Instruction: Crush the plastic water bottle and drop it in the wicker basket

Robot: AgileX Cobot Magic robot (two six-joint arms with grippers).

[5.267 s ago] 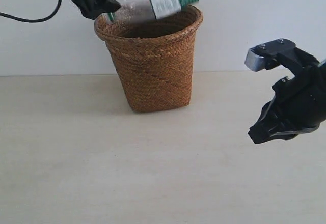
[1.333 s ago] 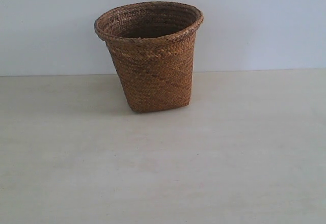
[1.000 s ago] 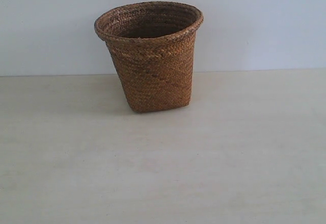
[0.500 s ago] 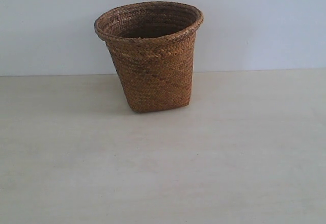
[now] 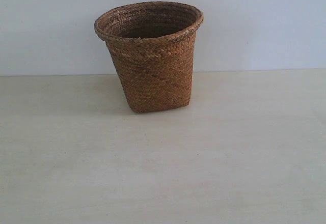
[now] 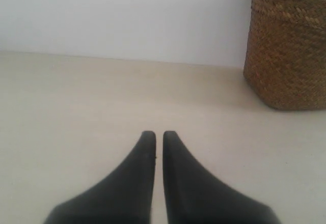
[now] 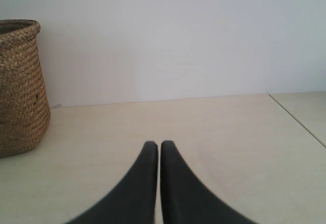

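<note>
Two grippers are held well above the pale table [image 5: 163,173]: our left gripper [image 6: 159,135] and our right gripper [image 7: 155,145] each have their dark jaws drawn together, with only a thin slit between the tips, and hold nothing. The wicker basket [image 5: 153,76] stands upright near the white wall [image 5: 254,20], apart from both. We cannot tell where the plastic water bottle is; the basket's inside is hidden below its rim.

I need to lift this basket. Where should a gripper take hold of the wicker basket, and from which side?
Probably the braided rim of the wicker basket, from above, one finger inside and one outside: it stands upright with an open mouth, and its tapering body looks too wide to span.
</note>
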